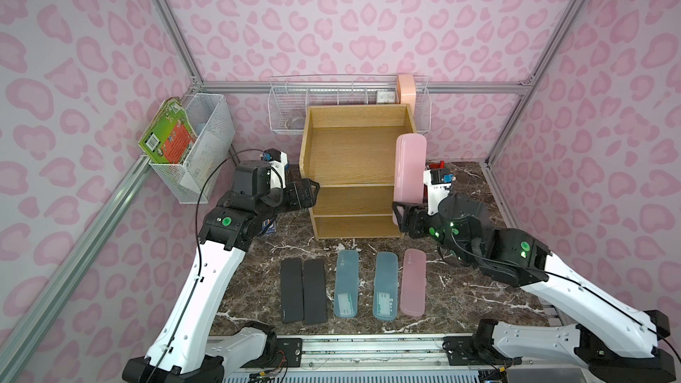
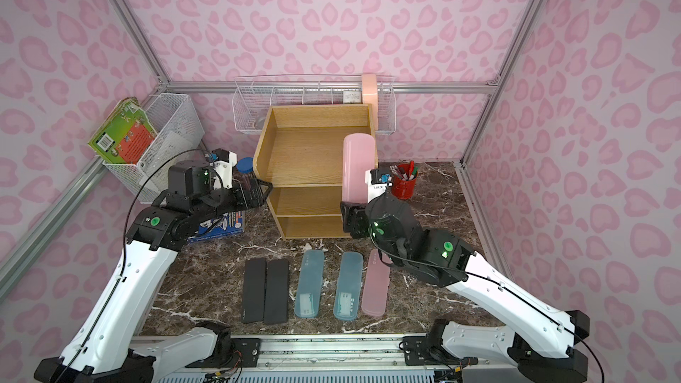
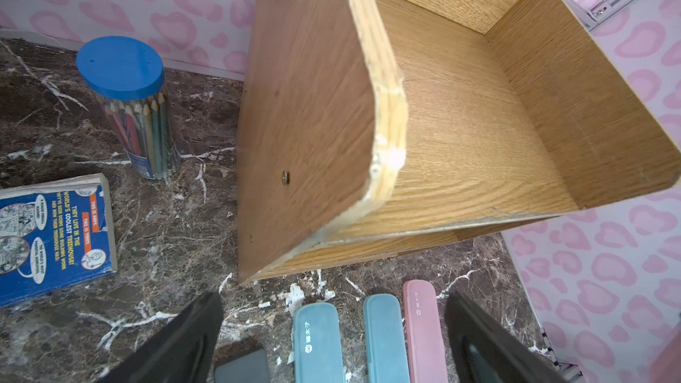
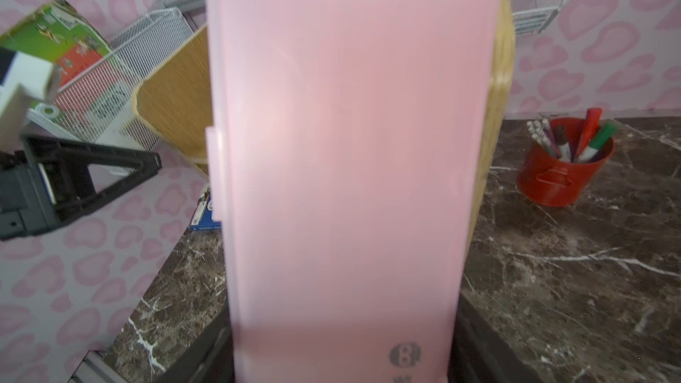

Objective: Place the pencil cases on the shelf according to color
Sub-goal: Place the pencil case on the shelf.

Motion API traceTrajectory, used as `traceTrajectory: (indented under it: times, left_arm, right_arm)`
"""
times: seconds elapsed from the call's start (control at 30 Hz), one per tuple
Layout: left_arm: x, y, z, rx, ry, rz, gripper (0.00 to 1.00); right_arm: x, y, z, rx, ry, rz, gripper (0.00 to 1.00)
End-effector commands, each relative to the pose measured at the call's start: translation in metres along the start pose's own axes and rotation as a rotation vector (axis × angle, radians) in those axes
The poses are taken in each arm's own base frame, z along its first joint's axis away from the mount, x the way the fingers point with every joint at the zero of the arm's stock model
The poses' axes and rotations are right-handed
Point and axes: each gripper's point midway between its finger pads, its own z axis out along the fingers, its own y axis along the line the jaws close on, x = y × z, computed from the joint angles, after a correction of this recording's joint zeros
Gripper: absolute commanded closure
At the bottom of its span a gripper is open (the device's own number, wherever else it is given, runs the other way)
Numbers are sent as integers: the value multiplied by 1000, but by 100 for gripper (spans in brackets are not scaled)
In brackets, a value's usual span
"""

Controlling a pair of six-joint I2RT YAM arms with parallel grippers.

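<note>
The right gripper (image 1: 407, 211) is clamped on a pink pencil case (image 1: 410, 167), held upright at the right wall of the shelf (image 1: 346, 156) (likely to clear the rim onto the top tier). The left gripper (image 1: 311, 193) hangs empty, jaws apart, at the left wall
</note>
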Motion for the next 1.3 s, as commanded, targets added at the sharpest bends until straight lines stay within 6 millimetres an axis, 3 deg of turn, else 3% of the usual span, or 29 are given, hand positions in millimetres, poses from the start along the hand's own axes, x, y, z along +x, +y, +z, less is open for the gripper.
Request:
traceTrajectory:
  times: [0.0,0.3,0.4,0.6,0.83,0.97,1.07,1.27]
  left_arm:
    - [-4,3,12,4,-25,29,1]
    - [10,19,27,-21,-53,86,1]
    - [17,21,33,-11,-47,97,1]
    - [30,26,43,-12,-8,87,1]
    - [37,27,44,-1,10,78,1]
    - [41,26,48,8,29,69,1]
    - [43,25,51,20,42,67,1]
    - [45,22,53,38,59,64,1]
  right_arm:
    - [-31,8,12,-40,-48,-43,39]
    - [-72,-17,81,124,1,-82,39]
    - [-74,-24,103,161,24,-85,39]
    - [-58,-27,140,192,86,-91,40]
    - [-38,-37,152,249,145,-64,37]
    - [-32,-36,153,254,166,-54,29]
    - [-32,-34,151,255,163,-51,21]
    - [-43,-28,149,235,121,-56,14]
